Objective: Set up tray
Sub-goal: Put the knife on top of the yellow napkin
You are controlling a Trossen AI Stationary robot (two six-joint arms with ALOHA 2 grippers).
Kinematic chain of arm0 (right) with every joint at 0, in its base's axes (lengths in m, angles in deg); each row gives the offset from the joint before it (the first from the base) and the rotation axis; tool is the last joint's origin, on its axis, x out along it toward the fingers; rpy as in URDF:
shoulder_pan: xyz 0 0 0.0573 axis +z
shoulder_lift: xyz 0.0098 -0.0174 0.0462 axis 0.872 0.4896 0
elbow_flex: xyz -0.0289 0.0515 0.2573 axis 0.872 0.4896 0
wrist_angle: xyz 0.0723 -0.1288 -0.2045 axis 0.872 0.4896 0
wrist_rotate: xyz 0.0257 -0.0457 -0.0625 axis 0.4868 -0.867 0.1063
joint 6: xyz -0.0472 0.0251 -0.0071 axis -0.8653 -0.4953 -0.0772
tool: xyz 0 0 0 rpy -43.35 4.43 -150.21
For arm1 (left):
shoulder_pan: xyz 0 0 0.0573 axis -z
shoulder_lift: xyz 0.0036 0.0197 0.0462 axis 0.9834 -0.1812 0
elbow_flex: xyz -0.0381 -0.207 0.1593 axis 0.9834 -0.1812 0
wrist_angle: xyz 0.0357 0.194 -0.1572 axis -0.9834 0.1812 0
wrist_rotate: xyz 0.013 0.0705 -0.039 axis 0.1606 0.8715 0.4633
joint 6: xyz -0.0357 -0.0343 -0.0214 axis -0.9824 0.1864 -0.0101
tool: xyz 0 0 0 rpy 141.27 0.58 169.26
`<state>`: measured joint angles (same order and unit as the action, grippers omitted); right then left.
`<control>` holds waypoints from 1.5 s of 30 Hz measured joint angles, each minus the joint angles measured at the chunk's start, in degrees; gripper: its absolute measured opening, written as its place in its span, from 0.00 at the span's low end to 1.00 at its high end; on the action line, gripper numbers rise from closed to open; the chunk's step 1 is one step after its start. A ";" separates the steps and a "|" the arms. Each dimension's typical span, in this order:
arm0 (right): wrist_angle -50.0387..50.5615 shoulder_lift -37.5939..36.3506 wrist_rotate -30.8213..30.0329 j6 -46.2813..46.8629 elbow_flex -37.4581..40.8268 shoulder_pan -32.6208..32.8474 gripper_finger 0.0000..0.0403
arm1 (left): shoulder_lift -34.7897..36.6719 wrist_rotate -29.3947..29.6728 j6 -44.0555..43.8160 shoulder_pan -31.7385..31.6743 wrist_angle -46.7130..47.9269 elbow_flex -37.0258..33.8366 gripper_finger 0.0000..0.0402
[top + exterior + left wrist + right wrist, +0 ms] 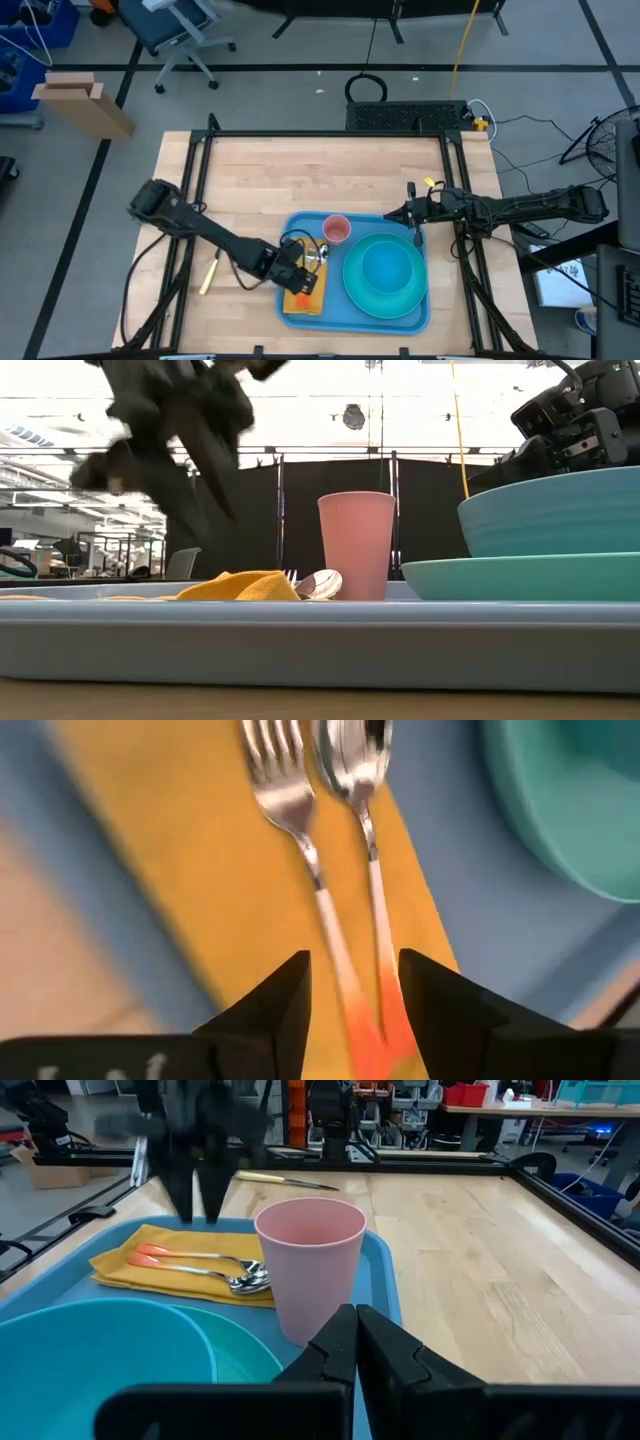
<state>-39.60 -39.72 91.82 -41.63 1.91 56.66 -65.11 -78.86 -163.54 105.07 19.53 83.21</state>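
Note:
The blue tray (303, 226) lies at the table's near middle. On it a yellow napkin (303, 300) carries a fork (290, 800) and a spoon (355, 780) with orange handles. A pink cup (337, 230) stands upright beside a turquoise bowl (385, 272) that sits in a turquoise plate (500, 575). My left gripper (352, 960) hovers open just above the two orange handle ends, one finger on either side of them; the right wrist view shows my left gripper (200, 1205) clear of the napkin. My right gripper (355, 1315) is shut, above the tray's far right corner, to the right of the cup (310, 1265).
A knife with a yellow handle (208, 275) lies on the bare wood left of the tray. Black frame rails (195, 180) run along the table's left, right and far sides. Open wood (320, 170) spreads between the tray and the far edge.

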 joint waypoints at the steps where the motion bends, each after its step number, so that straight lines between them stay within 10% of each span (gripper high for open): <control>1: 0.08 0.00 0.01 0.00 -0.01 0.01 0.00 | 2.12 0.84 0.48 0.19 2.89 0.00 0.39; 14: 0.41 0.00 0.04 1.27 0.00 0.01 0.00 | 15.95 -7.45 -17.21 10.70 45.64 -0.59 0.40; 24: 0.44 0.00 2.75 2.03 -0.02 -0.01 0.00 | 15.92 -16.36 -31.88 21.19 40.41 -9.31 0.40; 45: 0.42 0.00 3.17 2.38 0.00 0.01 0.00 | 16.25 -22.89 -32.22 21.60 17.94 -29.12 0.54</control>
<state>-39.18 -39.72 94.98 -39.25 1.91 56.68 -48.87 -101.75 -195.75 126.67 37.48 54.09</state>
